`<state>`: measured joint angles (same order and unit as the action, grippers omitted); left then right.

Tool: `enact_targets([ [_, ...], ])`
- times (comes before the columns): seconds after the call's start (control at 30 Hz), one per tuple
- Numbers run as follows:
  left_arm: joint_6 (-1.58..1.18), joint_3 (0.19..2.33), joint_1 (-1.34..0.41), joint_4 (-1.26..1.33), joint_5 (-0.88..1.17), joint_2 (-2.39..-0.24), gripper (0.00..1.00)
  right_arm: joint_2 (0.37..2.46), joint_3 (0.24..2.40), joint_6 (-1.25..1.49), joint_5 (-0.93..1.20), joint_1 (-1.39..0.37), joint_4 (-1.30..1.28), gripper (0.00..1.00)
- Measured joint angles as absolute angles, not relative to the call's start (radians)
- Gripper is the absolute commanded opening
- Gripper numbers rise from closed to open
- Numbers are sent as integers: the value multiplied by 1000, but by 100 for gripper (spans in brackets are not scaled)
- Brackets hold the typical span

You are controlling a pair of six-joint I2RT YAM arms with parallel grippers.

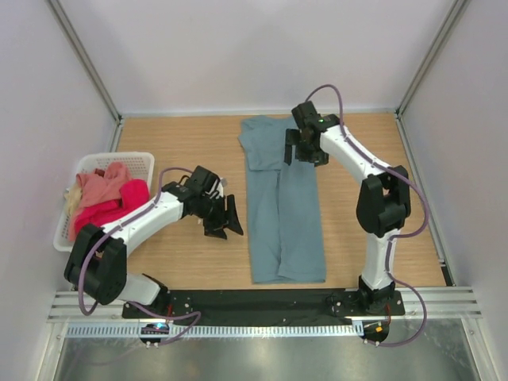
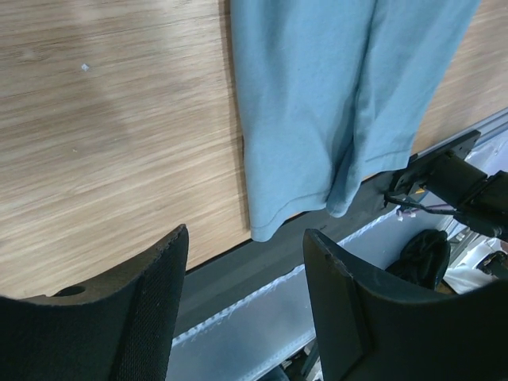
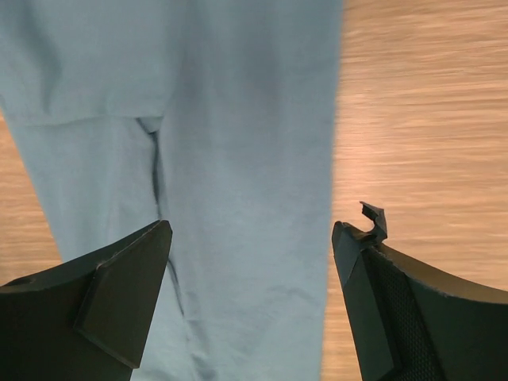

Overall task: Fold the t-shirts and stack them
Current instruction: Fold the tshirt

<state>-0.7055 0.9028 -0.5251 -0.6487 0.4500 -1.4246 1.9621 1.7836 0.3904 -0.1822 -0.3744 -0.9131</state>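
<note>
A grey-teal t-shirt point(image 1: 282, 202) lies on the wooden table folded into a long strip, running from the back to the front edge. It also shows in the left wrist view point(image 2: 325, 103) and the right wrist view point(image 3: 222, 159). My left gripper point(image 1: 226, 218) is open and empty, just left of the strip's middle. My right gripper point(image 1: 305, 147) is open and empty, above the strip's far right part. Salmon pink point(image 1: 103, 186), crimson-pink point(image 1: 111, 208) and cream point(image 1: 73, 198) shirts lie heaped in the basket.
A white slotted basket point(image 1: 139, 163) stands at the left edge of the table. A black strip and metal rail point(image 1: 262, 305) run along the front edge. White walls close the back and sides.
</note>
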Motion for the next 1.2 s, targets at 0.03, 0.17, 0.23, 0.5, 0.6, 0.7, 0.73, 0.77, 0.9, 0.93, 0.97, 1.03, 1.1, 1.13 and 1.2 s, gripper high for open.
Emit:
enact_targets([
  [0.03,-708,907,-525,-652,447,-1416,61,1982,1781,392,-175,-393,-904,90],
  [0.17,-722,916,-525,-672,427,-1376,61,2023,1736,409,-139,-467,-867,91],
  [0.23,-726,916,-525,-687,418,-1359,61,2023,1696,425,-126,-500,-854,91],
  [0.5,-734,916,-525,-717,401,-1341,61,2037,1563,475,-97,-575,-799,91],
  [0.6,-737,918,-525,-717,400,-1358,61,2077,1571,496,-131,-586,-775,91],
  [0.7,-744,924,-525,-717,399,-1388,61,2141,1641,521,-163,-588,-793,91],
  [0.73,-747,926,-525,-717,399,-1397,61,2168,1681,530,-171,-587,-796,91],
  [0.77,-748,929,-525,-717,397,-1406,61,2201,1734,537,-173,-587,-820,91],
  [0.9,-745,957,-525,-718,383,-1458,61,2334,1967,592,-180,-587,-885,91],
  [0.93,-743,968,-525,-720,377,-1473,61,2365,2023,612,-177,-587,-892,91],
  [0.97,-737,981,-525,-727,373,-1488,61,2388,2067,633,-170,-585,-898,91],
  [1.03,-725,1007,-525,-733,364,-1512,62,2415,2123,673,-146,-583,-899,91],
  [1.1,-712,1034,-525,-740,354,-1534,62,2415,2138,703,-127,-580,-905,92],
  [1.13,-703,1042,-523,-742,348,-1541,62,2412,2141,710,-125,-580,-911,93],
  [1.2,-694,1045,-522,-748,332,-1542,62,2397,2133,709,-119,-580,-926,93],
])
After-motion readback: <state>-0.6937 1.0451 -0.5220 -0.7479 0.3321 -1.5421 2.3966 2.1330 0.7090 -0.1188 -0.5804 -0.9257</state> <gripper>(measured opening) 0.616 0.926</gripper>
